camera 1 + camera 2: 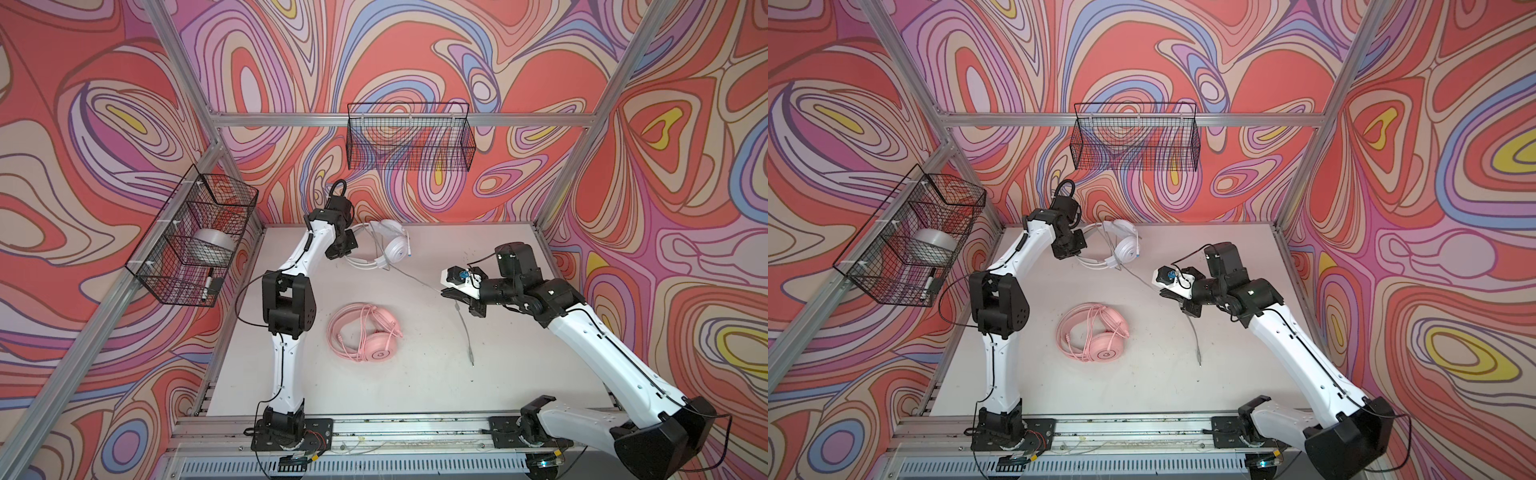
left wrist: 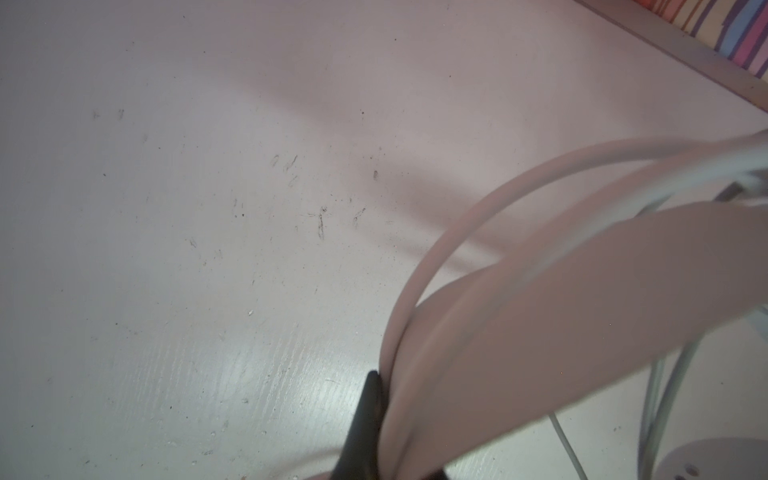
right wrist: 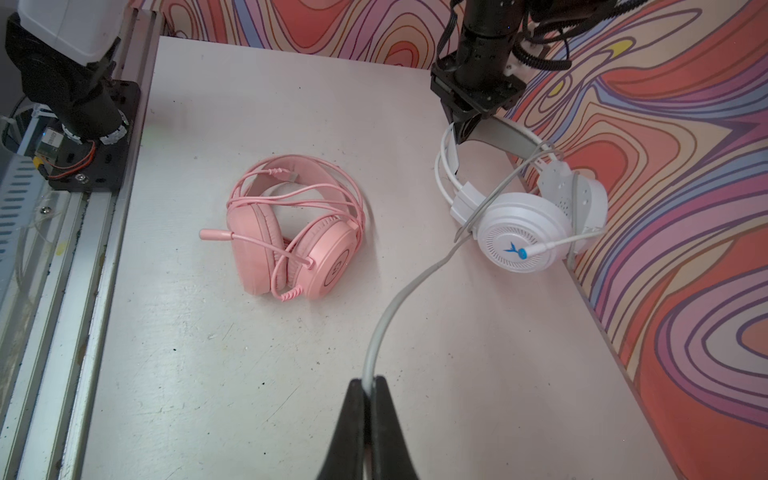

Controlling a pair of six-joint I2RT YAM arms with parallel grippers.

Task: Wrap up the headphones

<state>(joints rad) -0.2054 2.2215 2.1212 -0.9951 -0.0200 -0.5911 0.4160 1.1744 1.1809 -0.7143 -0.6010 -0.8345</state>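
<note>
Well beyond the pink headset, the white headset is held above the counter, its stiff headband clamped in the left tool. The right tool pinches its grey cable, thin, limp and probably slippery; gripping nearer the glossy round earcup should tame slack.

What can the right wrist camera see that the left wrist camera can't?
Only the right wrist view shows the pink headphones, cable wound round them, and the right gripper pinching the grey cable. Only the left wrist view shows the left gripper close up, clamped on the band of the white headphones. Both show those headphones, the grey cable and the table.
</note>
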